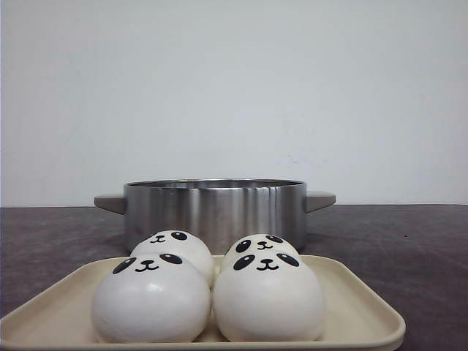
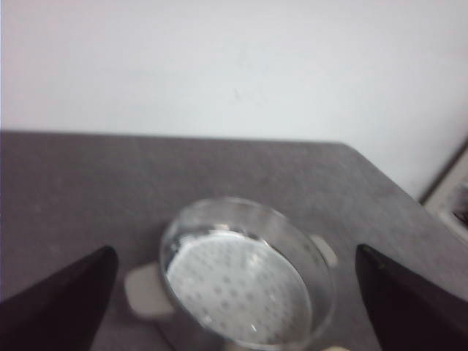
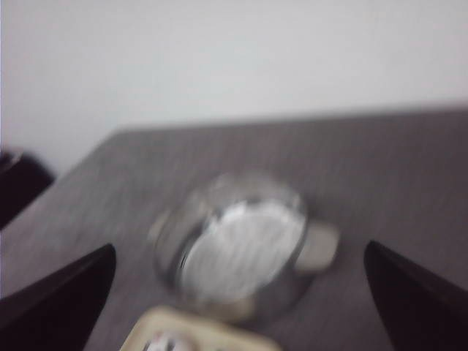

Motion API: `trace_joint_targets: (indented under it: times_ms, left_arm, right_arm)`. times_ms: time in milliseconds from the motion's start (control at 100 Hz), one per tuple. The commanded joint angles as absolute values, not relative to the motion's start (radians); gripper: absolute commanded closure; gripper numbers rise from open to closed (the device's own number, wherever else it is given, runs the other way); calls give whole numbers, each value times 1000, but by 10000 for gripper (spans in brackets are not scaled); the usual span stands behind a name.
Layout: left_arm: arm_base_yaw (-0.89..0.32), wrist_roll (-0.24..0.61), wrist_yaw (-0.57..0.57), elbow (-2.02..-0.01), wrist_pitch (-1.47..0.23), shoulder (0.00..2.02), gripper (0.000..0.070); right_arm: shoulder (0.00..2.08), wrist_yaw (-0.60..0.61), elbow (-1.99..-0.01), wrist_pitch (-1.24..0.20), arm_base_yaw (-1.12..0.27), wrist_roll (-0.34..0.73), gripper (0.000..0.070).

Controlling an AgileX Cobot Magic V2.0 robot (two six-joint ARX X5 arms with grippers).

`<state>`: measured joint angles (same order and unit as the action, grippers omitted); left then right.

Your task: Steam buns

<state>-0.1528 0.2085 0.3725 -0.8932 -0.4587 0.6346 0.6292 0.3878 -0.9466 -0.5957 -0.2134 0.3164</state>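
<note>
Four buns (image 1: 208, 285) on tray (image 1: 362, 307), rear pair half-hidden, pot (image 1: 216, 208) behind

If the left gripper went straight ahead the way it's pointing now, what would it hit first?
Most likely the white wall, passing above the steel pot that sits ahead of the open left gripper, perforated plate showing inside. Depth is unclear, so the exact contact spot is uncertain.

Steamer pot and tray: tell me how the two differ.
The steamer pot is shiny metal, round and deep-walled, with grey side handles; the tray is matte cream, shallow and rounded-rectangular. The tray holds all four buns; the pot holds none, its perforated insert bare in the left wrist view. The tray lies nearer the front camera, the pot behind it. Both rest on the dark table.
</note>
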Motion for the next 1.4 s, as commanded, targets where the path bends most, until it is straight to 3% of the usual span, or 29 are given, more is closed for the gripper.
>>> trace_joint_targets:
  times_ms: [0, 340, 450, 770, 1140, 1180, 1230, 1340, 1390]
  left_arm:
    - [-167, 199, 377, -909, -474, 643, 67]
    - [-229, 199, 367, -909, -508, 645, 67]
    - [-249, 199, 367, -909, -509, 645, 67]
    - [-317, 199, 361, -909, -509, 645, 67]
    - [-349, 199, 359, -909, -509, 645, 67]
    - [-349, 199, 359, -909, -509, 645, 67]
    - [-349, 199, 359, -909, -509, 645, 67]
    - [-349, 199, 349, -909, -509, 645, 67]
    - [-349, 199, 336, -909, -509, 645, 67]
  right_arm:
    - [685, 374, -957, -612, -275, 343, 16]
    - [997, 56, -957, -668, -734, 476, 44]
    - [1118, 26, -958, -665, -814, 534, 121]
    - [1443, 29, -957, -580, -863, 585, 139]
    - [1613, 22, -957, -491, -847, 593, 183]
    - [1625, 19, -957, -491, -844, 595, 228]
    - [1629, 18, -957, -492, -838, 595, 346]
    - [1633, 17, -957, -483, -833, 588, 700]
    - [1633, 17, -957, -475, -833, 585, 696]
